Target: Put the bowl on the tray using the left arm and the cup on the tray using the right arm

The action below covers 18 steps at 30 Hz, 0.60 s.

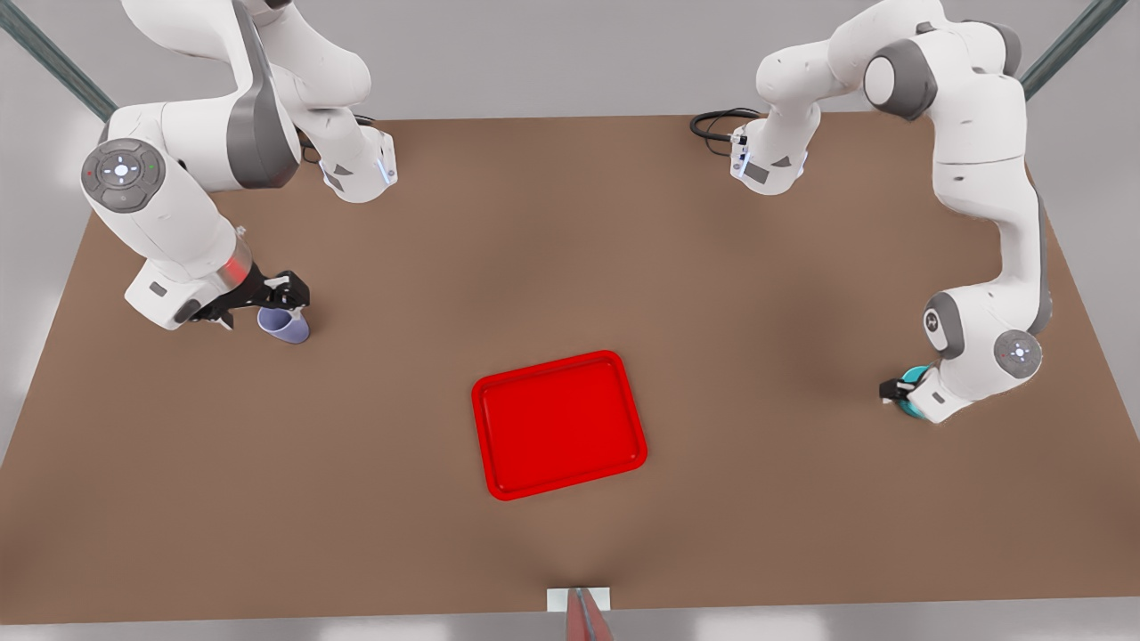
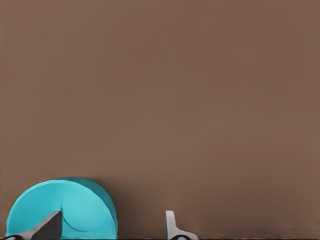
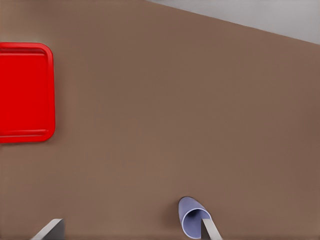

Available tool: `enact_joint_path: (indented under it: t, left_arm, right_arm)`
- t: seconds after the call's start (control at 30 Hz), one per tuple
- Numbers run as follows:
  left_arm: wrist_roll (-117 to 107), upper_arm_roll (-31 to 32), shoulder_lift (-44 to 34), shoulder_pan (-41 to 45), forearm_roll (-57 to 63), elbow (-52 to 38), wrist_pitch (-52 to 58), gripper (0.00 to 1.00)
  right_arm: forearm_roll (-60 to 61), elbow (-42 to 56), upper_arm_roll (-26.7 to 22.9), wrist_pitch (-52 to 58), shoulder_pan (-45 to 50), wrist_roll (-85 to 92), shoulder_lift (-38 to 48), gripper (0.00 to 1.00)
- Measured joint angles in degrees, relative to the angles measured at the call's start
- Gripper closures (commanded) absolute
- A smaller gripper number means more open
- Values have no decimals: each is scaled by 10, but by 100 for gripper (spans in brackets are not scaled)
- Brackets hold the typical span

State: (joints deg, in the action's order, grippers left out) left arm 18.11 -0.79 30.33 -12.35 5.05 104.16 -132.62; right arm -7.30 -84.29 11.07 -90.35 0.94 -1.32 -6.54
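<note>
The right gripper (image 1: pixel 287 298) stood wide over the cup (image 1: pixel 285 326), 1 finger (image 3: pixel 210 230) inside its rim, at the front view's left. The left gripper (image 1: pixel 899 392) was spread at the bowl (image 1: pixel 910 405), front view's right, a finger (image 2: pixel 48 227) over it. The tray (image 1: pixel 559 423) lay between them, well apart from both.
</note>
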Motion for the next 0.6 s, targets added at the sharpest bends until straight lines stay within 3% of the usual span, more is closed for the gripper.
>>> enact_joint_path:
  t: [0.47,0.5,0.53,0.6]
  left_arm:
    - [11,-1,27,-24,0,19,-16,1]
    - [11,-1,27,-24,0,19,-16,6]
    - [11,-1,27,-24,0,19,-15,27]
    - [11,-2,34,-24,1,19,-16,29]
  right_arm:
    - [0,-2,1,0,0,0,0,0]
    - [0,-2,1,0,0,0,0,0]
    - [0,-2,1,1,0,0,0,0]
    - [0,-2,1,1,0,0,0,0]
